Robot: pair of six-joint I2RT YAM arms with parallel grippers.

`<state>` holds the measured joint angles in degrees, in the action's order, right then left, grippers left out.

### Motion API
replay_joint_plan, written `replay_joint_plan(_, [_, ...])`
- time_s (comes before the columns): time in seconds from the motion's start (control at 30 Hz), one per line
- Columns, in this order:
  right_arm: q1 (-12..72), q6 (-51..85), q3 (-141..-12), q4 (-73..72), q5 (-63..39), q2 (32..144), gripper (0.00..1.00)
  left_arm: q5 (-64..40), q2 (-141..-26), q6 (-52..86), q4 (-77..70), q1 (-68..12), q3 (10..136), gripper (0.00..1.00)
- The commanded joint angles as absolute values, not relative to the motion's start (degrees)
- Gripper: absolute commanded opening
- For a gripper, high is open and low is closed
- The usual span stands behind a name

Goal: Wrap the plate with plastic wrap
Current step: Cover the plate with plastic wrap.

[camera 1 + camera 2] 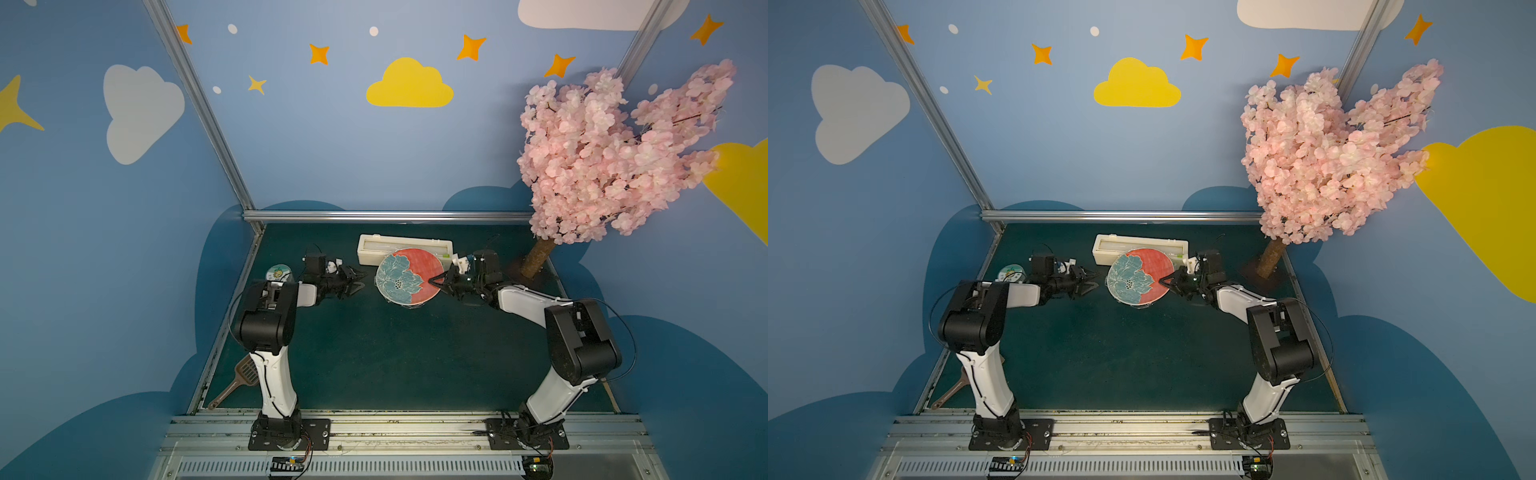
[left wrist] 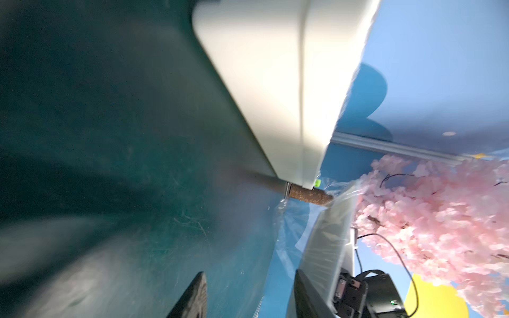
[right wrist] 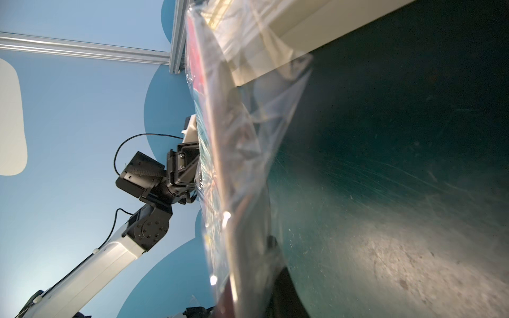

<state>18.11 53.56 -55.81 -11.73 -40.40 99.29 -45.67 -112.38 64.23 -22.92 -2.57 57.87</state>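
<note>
We see the plate [image 1: 405, 276] in the middle of the frame in both top views. It is just in front of the long white box [image 1: 374, 248]. Its right side seems lifted a little off the green table [image 1: 395, 365]. The right claw [image 1: 435, 281] is pinched tight on the plate's right rim. The left claw [image 1: 360, 283] is open with nothing in it. It is just beside the plate's left rim, not touching.

We think the plate is hard and a bit heavy. It could break if it falls, so the rim is the best place to hold it. The plastic wrap [image 3: 248, 132] is thin, soft and clingy (it sticks to itself fast). It lies crinkled over the plate, and we would pinch it at a loose edge.

We think the box holds the roll of wrap. The little jar [image 1: 279, 274] at mid left has its lid on, so we cannot see inside.
</note>
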Motion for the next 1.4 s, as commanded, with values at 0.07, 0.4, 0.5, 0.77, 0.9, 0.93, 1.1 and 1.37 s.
replay_joint_plan(0.07, [18.5, 52.9, -58.6, -18.5, -45.0, 96.9, 0.02, -48.5, -108.0, 58.9, -18.7, -0.7, 59.8, 0.52])
replay_joint_plan(0.4, [19.8, 52.2, -59.8, -18.0, -45.1, 97.7, 0.02, -54.5, -113.8, 66.8, -37.1, -5.9, 62.0, 0.38])
replay_joint_plan(0.5, [20.1, 52.0, -60.1, -17.5, -45.2, 97.9, 0.01, -54.5, -115.3, 66.8, -36.9, -7.2, 63.3, 0.35])
replay_joint_plan(0.77, [20.4, 51.8, -60.8, -17.1, -45.0, 97.8, 0.01, -54.0, -117.0, 66.8, -36.8, -9.9, 63.7, 0.33])
replay_joint_plan(0.9, [21.1, 51.9, -61.4, -17.4, -45.0, 98.7, 0.0, -53.7, -117.3, 67.3, -37.8, -11.5, 64.0, 0.32])
replay_joint_plan(0.93, [21.3, 52.0, -61.5, -17.5, -45.0, 98.9, 0.0, -53.7, -117.4, 67.5, -38.2, -11.8, 64.1, 0.32])
replay_joint_plan(1.1, [21.6, 51.9, -61.3, -17.3, -44.6, 98.9, 0.0, -53.8, -117.0, 68.0, -39.4, -11.8, 63.4, 0.19])
replay_joint_plan(1.37, [21.2, 51.4, -60.1, -16.1, -43.7, 98.3, 0.12, -54.6, -115.8, 67.6, -39.6, -10.9, 62.4, 0.03])
